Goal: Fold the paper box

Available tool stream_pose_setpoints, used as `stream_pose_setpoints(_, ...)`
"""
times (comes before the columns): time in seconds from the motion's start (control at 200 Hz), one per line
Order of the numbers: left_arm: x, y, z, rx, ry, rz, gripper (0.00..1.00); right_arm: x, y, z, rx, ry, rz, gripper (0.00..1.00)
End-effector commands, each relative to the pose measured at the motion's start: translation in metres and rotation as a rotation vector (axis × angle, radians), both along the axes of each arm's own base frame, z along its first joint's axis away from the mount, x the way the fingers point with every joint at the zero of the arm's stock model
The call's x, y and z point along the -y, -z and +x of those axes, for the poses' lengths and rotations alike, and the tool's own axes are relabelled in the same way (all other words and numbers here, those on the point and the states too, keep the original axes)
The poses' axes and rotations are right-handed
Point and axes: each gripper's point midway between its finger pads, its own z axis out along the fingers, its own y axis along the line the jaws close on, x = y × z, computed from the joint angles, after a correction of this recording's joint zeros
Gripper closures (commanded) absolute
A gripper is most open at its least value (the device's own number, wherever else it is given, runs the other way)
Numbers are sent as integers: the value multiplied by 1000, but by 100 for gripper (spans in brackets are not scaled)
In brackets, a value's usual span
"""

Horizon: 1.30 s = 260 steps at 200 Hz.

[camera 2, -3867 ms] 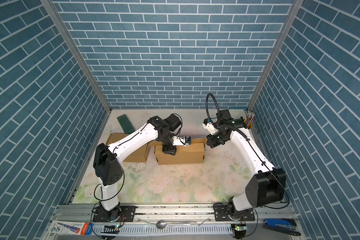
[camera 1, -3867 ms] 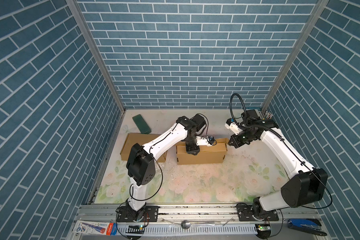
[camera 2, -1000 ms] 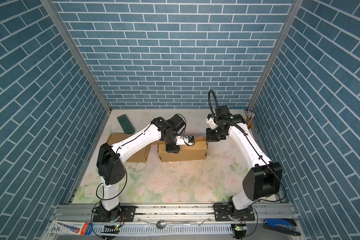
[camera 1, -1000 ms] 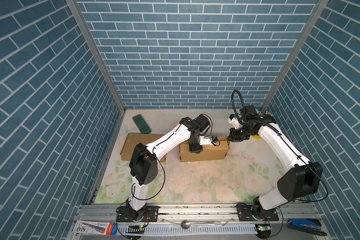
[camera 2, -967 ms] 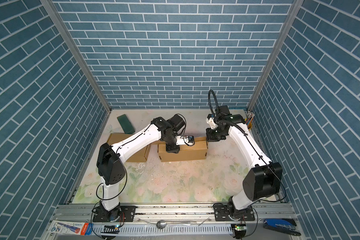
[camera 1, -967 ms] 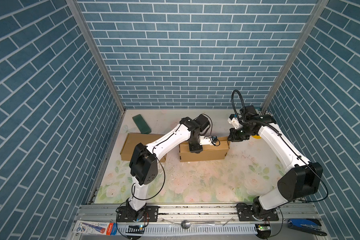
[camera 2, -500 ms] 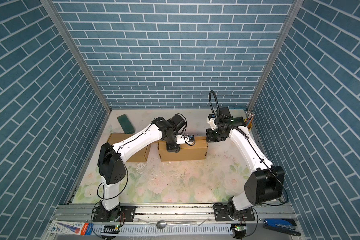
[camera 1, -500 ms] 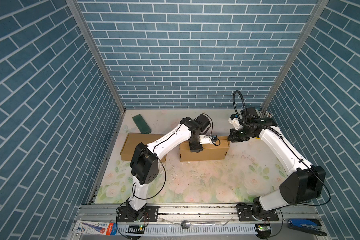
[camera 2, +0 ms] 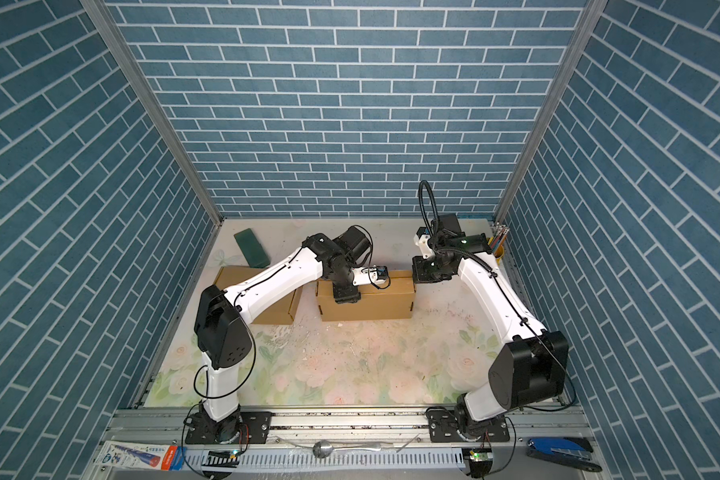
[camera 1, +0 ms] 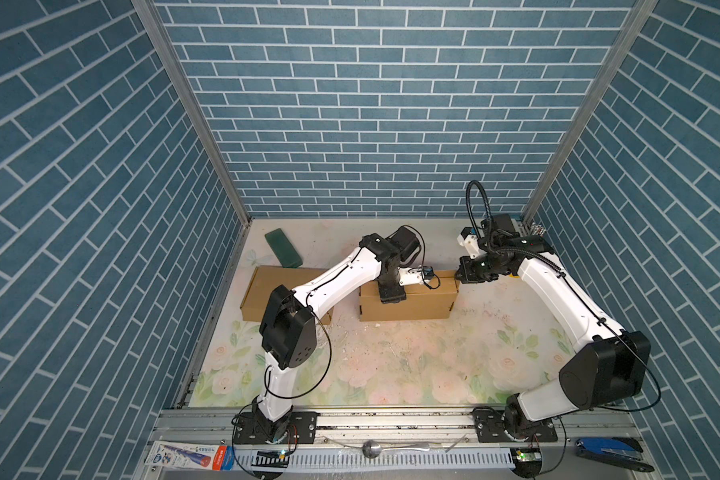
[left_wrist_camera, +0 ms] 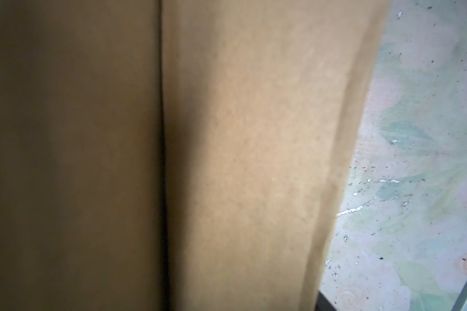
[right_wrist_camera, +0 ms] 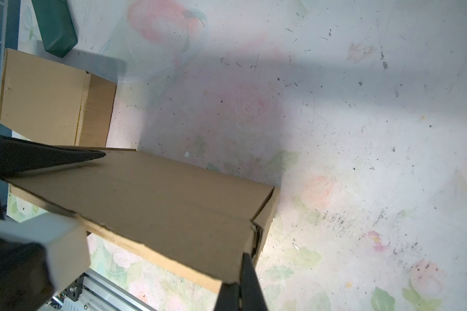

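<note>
Rectangular, matte brown cardboard paper box (camera 1: 408,305)

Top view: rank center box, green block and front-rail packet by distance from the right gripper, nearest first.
1. center box, mid-table, its right end at the right gripper
2. green block, far-left corner
3. packet, front rail, left end
</note>
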Motion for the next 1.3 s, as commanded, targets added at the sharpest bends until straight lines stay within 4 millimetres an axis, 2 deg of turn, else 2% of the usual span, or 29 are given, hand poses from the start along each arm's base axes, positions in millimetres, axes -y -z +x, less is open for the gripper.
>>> stream_pose_setpoints(0.0, -5, -22, -1, 21, -25, -55, 32, 3, 22, -11, -91, 28, -29, 100)
stream_pose_setpoints(0.13, -3, -37, -4, 26, -31, -105, 31, 3, 23, -11, -95, 29, -31, 100)
stream_pose_setpoints(0.285, -9, -79, 1, 85, -111, -247, 31, 3, 24, -11, -93, 31, -31, 100)
stream_pose_setpoints(0.37, -27, -101, 8, 128, -215, -322, 32, 3, 24, -11, -94, 33, -31, 100)
stream_pose_setpoints(0.455, -54, -108, 14, 142, -332, -375, 33, 4, 23, -11, -89, 35, -31, 100)
stream_pose_setpoints(0.57, -83, -101, 11, 109, -436, -406, 36, 3, 23, -11, -88, 40, -27, 100)
stream_pose_setpoints(0.715, -89, -99, -7, 59, -439, -447, 35, 2, 25, -12, -92, 39, -22, 100)
stream_pose_setpoints(0.89, -112, -100, 2, 76, -527, -480, 35, 2, 25, -12, -93, 37, -25, 100)
stream_pose_setpoints(1.13, -109, -81, 9, -33, -567, -472, 44, 2, 27, -12, -98, 39, -27, 100)
stream_pose_setpoints(1.295, -117, -70, 14, -24, -588, -412, 54, 1, 26, -11, -98, 38, -24, 100)
